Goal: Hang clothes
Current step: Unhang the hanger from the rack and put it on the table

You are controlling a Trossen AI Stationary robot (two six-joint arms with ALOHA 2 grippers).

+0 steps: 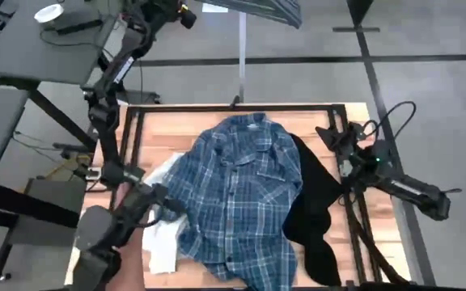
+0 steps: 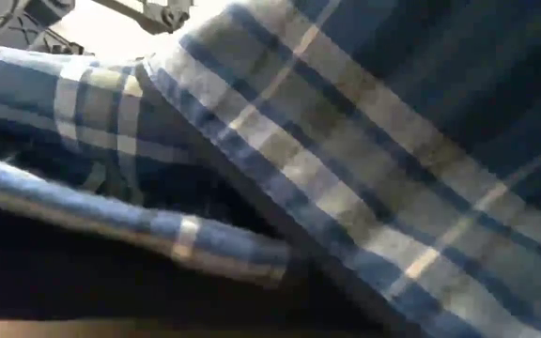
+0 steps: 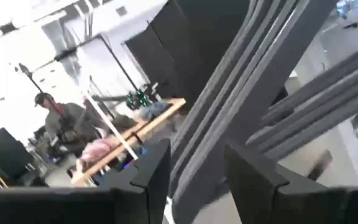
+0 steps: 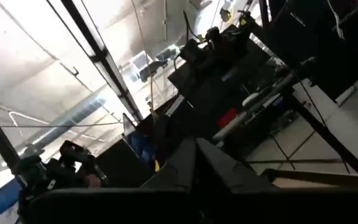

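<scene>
A blue-and-white plaid shirt (image 1: pixel 241 194) lies spread on the wooden table and fills the low view (image 2: pixel 346 160). A white top (image 1: pixel 162 234) lies partly under the shirt's left side, and a black top (image 1: pixel 314 210) lies along its right side. My left gripper (image 1: pixel 186 14) is high up beyond the table's far left corner, away from the clothes. In the left wrist view it (image 3: pixel 194 158) is open, with dark grey slanted bars (image 3: pixel 253 81) beyond the fingers. My right gripper (image 1: pixel 334 133) rests shut at the table's right side (image 4: pixel 194 158), tilted upward.
A dark metal frame (image 1: pixel 233 107) runs around the tabletop. An upright pole (image 1: pixel 241 56) stands at the far edge, below a dark slanted panel (image 1: pixel 265 10). A desk (image 1: pixel 39 40) stands far left. A person (image 3: pixel 55 118) sits at a distant table.
</scene>
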